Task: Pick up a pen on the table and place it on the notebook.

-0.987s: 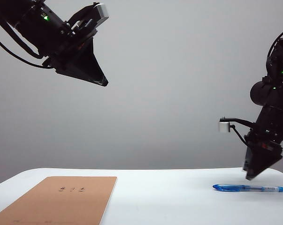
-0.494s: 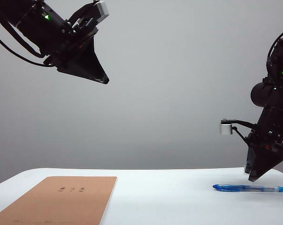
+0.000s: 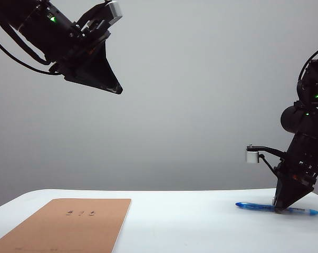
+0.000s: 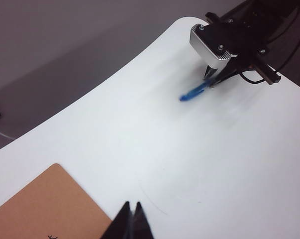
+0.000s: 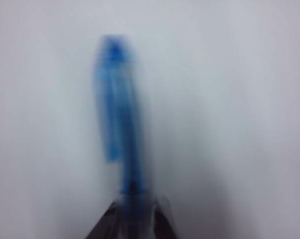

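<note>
on the left, our left gripper (image 3: 115, 90) hangs high above the thin tan-brown kraft notebook (image 3: 69, 224), jaws together, holding nothing. the white smooth surface (image 3: 190, 221) between is bare, so nothing blocks the way. at the right, our right gripper (image 3: 281, 208) has its jaws pinching the slim blue clear-barrelled pen (image 3: 253, 206) mid-barrel; it looks light, stiff, slippery, and may pivot.
</note>
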Tool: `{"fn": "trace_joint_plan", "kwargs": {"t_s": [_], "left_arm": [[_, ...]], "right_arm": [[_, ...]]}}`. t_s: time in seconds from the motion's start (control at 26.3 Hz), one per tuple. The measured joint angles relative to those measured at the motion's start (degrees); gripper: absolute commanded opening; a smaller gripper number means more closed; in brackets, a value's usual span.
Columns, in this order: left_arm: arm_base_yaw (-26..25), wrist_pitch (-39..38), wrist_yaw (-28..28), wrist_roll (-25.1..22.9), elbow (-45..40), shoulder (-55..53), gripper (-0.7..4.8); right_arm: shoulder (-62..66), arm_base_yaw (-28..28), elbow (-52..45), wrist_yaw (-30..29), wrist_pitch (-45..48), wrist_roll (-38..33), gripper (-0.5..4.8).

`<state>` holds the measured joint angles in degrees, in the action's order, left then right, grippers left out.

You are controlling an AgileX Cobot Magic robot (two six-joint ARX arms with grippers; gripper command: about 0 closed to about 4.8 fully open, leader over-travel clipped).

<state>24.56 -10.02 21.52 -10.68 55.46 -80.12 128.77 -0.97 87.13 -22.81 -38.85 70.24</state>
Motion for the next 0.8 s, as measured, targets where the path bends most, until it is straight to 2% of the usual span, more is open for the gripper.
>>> {"fn": "trace_joint_plan", "kwargs": {"t_s": [0.23,0.3,0.34,0.46,0.61,0.68,0.8], "left_arm": [[0.0,0.4,0.0,0.0,0.0,-0.7,-0.06],[0.0,0.3,0.0,0.0,0.0,-1.1,-0.06],[0.0,0.4,-0.7,0.0,0.0,-1.1,-0.06],[0.1,-0.7,-4.6,0.0,1.2,-0.9,-0.06],[0.0,-7.1,-6.3,-0.2,7.2,1.9,-0.06],[0.0,-11.6,-8.9,-1.7,8.3,3.4,-0.06],[-0.6,-19.6,-20.1,-3.9,8.3,8.3,-0.06]], "right_arm": [[0.3,0.0,0.2,-0.6,0.5,-1.6,-0.01],[0.3,-0.5,0.7,-0.7,0.4,-5.7,-0.01],[0.3,-1.4,1.6,-0.2,-0.3,-9.9,-0.01],[-1.1,-4.1,2.4,0.4,-1.7,-15.8,-0.01],[-7.6,-10.7,5.0,-1.9,-1.4,-25.0,-0.01],[-7.8,-15.7,6.4,-2.1,-2.6,-28.4,-0.01],[-7.6,-24.9,7.0,-1.7,-0.7,-29.9,-0.01]]}}
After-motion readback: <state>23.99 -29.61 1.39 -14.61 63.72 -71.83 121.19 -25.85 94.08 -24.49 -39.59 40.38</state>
